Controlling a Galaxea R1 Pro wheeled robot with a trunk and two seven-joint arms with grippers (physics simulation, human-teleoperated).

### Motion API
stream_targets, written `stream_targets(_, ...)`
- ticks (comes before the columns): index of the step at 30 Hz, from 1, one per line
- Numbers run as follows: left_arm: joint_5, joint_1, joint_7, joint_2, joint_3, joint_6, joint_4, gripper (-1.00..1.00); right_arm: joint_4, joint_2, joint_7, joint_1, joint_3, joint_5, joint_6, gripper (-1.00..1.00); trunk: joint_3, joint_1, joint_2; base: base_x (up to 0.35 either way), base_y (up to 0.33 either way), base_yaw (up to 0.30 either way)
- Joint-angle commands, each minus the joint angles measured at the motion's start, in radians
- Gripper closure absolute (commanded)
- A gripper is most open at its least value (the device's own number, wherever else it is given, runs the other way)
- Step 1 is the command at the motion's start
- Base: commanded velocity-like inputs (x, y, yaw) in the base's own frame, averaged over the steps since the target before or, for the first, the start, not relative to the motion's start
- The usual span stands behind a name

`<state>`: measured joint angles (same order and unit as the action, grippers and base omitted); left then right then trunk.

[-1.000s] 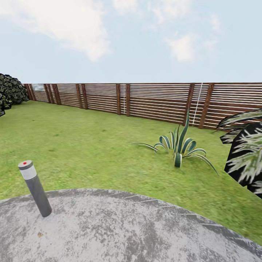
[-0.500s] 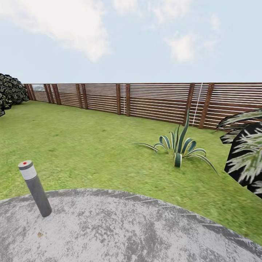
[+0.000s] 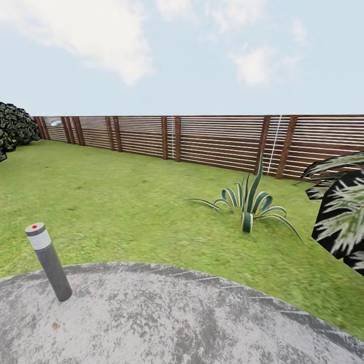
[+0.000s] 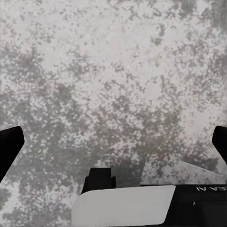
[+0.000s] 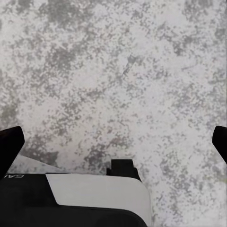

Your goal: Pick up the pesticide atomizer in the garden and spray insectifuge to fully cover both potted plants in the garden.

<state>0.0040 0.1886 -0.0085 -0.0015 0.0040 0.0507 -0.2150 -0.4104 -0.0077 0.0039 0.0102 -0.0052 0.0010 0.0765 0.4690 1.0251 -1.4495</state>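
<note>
I face the garden: a green lawn [image 3: 126, 202] beyond the curved edge of a round grey mottled stone patio [image 3: 177, 318]. The pesticide atomizer and the potted plants are out of view. In the left wrist view my left gripper [image 4: 113, 142] hangs open over the mottled stone [image 4: 113, 71], its black fingertips [image 4: 9, 146] far apart with nothing between them. My right gripper [image 5: 113, 142] is likewise open above the same stone [image 5: 113, 61], and it holds nothing.
A grey bollard lamp [image 3: 49, 263] with a red dot stands at the patio's left edge. A striped blue-green agave [image 3: 250, 202] grows in the lawn. A brown slatted fence [image 3: 217, 141] closes the back. Dark foliage sits at the left [image 3: 15, 126] and right [image 3: 341, 212] edges.
</note>
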Motion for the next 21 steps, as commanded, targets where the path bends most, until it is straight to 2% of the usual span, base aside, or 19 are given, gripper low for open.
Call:
stream_targets(1, 0.0, 0.001, -0.001, 0.0, 0.001, 0.004, 0.001, -1.0, -0.006, 0.001, 0.001, 0.001, 0.0, 0.001, 0.003, -1.0, 0.001, 0.0, -0.001, 0.0, 0.0, 0.0)
stream_targets(12, 0.001, -0.004, -0.003, -0.001, 0.001, 0.006, 0.001, -1.0, -0.007, 0.002, -0.005, 0.001, -0.003, -0.003, 0.005, -1.0, 0.002, 0.0, -0.001, 0.0, 0.0, 0.005)
stream_targets(21, 0.001, -0.004, -0.004, -0.002, 0.002, 0.005, 0.002, -1.0, -0.005, 0.002, -0.005, 0.001, -0.004, -0.008, 0.005, -1.0, 0.008, 0.0, -0.001, 0.0, 0.0, 0.2)
